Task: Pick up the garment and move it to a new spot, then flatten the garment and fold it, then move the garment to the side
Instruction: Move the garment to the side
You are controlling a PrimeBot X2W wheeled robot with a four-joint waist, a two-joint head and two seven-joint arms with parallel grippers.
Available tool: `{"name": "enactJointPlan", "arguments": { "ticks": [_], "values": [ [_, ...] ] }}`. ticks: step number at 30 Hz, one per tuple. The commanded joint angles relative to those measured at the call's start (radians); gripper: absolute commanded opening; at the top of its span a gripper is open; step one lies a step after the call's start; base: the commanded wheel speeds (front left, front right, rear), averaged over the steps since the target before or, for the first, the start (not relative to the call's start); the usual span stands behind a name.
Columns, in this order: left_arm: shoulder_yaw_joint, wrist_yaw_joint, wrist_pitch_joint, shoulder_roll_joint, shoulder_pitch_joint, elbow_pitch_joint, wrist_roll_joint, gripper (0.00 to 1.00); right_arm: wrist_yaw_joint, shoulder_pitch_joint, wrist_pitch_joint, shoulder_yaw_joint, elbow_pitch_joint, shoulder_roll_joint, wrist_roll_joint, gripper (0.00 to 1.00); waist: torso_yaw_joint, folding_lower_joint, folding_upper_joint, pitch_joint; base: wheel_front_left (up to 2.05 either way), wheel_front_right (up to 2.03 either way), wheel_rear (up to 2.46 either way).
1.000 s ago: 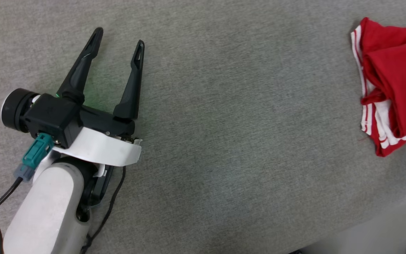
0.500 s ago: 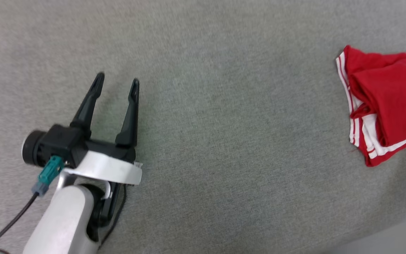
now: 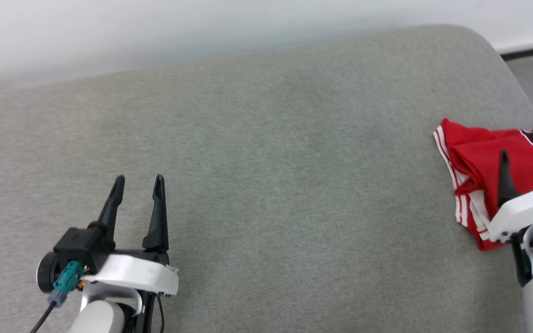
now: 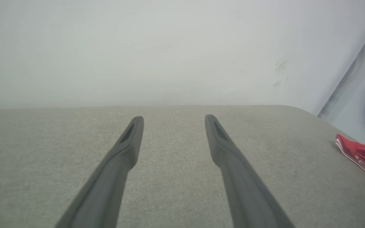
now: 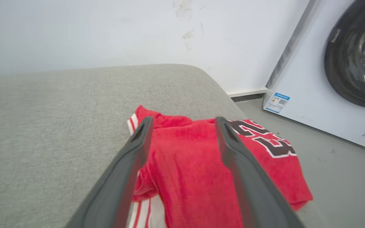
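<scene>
The garment (image 3: 472,155) lies folded in a bundle at the right end of the grey padded surface (image 3: 266,162): red fabric, white striped trim, black-outlined lettering (image 5: 265,139). My right gripper (image 3: 524,156) hovers over its near side, open, with nothing between the fingers. In the right wrist view that gripper (image 5: 184,119) frames the red cloth (image 5: 185,164) below it. My left gripper (image 3: 139,178) stands open at the lower left, far from the garment. In the left wrist view the left gripper (image 4: 173,118) points at the wall, and the garment (image 4: 363,155) is at the far right.
A pale wall (image 3: 201,27) runs behind the surface. The surface's rounded right end (image 3: 502,51) drops to a grey floor (image 5: 344,177). A white washing machine with a dark round door (image 5: 353,53) stands to the right beyond it.
The head camera has tilted up, bringing the wall and the surface's far edge into the picture. My right gripper has come into view over the garment. The garment lies as before.
</scene>
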Motion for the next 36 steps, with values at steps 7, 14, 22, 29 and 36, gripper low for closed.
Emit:
{"name": "enactJointPlan", "arguments": {
  "ticks": [7, 14, 22, 29, 36],
  "values": [
    [0.028, 0.003, -0.017, -0.025, 0.077, 0.040, -0.014, 1.00, -0.001, 0.166, 0.060, 0.125, -0.211, 0.076, 0.100, 1.00, 0.116, 0.0001, -0.0001, -0.109, 0.00, 0.00, 0.00],
    [0.058, -0.018, -0.022, -0.018, 0.110, 0.073, -0.006, 1.00, -0.001, 0.267, 0.111, 0.220, -0.385, 0.113, 0.160, 1.00, 0.170, 0.0001, -0.0001, -0.150, 0.00, 0.00, 0.00],
    [0.088, -0.035, -0.023, -0.017, 0.150, 0.088, 0.013, 1.00, -0.001, 0.382, 0.152, 0.245, -0.550, 0.127, 0.173, 1.00, 0.174, 0.0001, -0.0001, -0.197, 0.00, 0.00, 0.00],
    [0.105, -0.042, -0.022, -0.029, 0.193, 0.095, 0.027, 1.00, -0.001, 0.483, 0.205, 0.274, -0.693, 0.131, 0.189, 1.00, 0.167, 0.0001, -0.0001, -0.222, 0.00, 0.00, 0.00],
    [0.111, -0.053, -0.022, -0.039, 0.213, 0.104, 0.042, 1.00, -0.001, 0.523, 0.231, 0.278, -0.756, 0.131, 0.200, 1.00, 0.175, 0.0001, -0.0001, -0.233, 0.00, 0.00, 0.00]
  ]
}}
